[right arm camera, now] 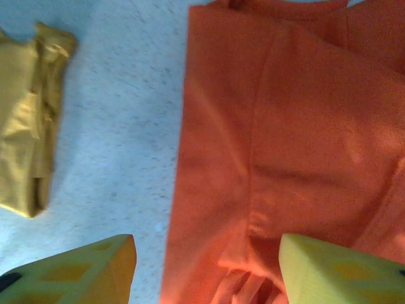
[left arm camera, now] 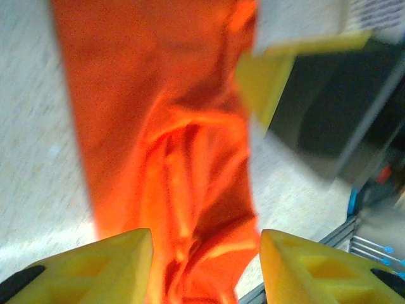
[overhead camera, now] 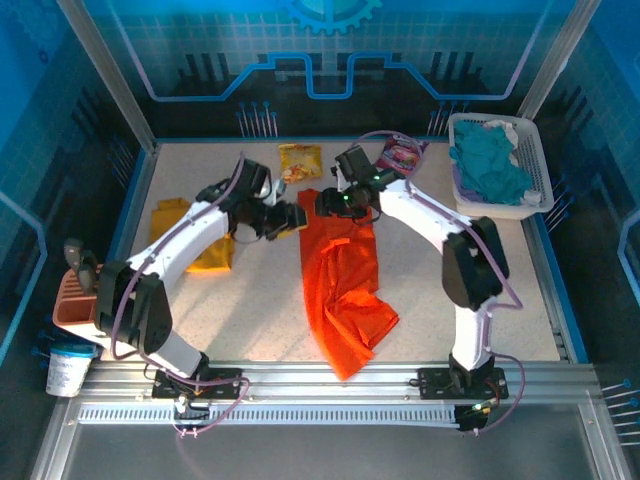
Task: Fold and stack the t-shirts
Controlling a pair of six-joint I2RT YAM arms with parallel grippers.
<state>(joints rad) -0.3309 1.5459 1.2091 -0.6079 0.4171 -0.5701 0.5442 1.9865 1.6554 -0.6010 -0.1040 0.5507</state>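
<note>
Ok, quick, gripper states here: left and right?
Left gripper: open, fingers spread above the orange t-shirt, gripping nothing.
Right gripper: open, above the same shirt, gripping nothing.

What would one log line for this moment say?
left tool open above orange shirt | right tool open above it | yellow shirt apart

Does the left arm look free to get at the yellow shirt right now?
Probably yes. The yellow shirt lies on the table with nothing on it, only the left arm's own forearm passing above, and the left gripper hangs open and empty over the orange shirt nearby.
</note>
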